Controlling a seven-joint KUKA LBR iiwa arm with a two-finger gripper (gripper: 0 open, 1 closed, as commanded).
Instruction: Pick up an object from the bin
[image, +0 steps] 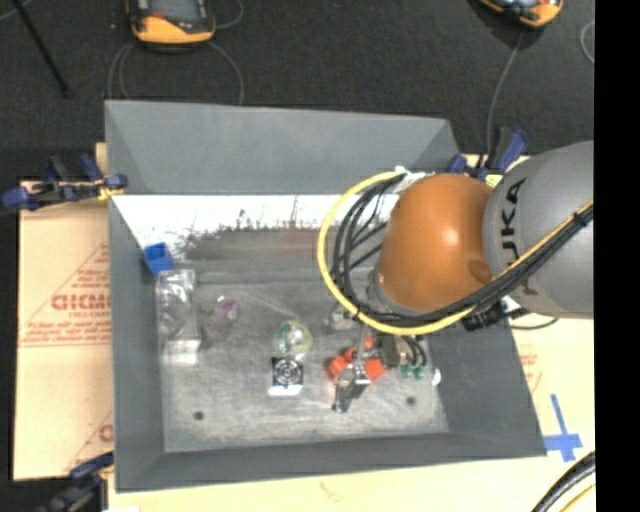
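Observation:
My gripper (345, 392) reaches down below the orange wrist cover into the right half of the bin, just above the floor. A small red-orange thing (356, 367) lies right against it; whether it is gripped I cannot tell. Left of the gripper lies a small black-and-white patterned square thing (287, 376). Above that sits a clear ball with a green-yellow glint (292, 337). A small green and white thing (413, 373) lies just right of the gripper, partly under the arm.
A clear plastic bottle (176, 310) with a blue cap (157, 258) lies along the left wall. A small pale purple thing (224, 311) rests beside it. The arm and its cables cover the bin's right back part.

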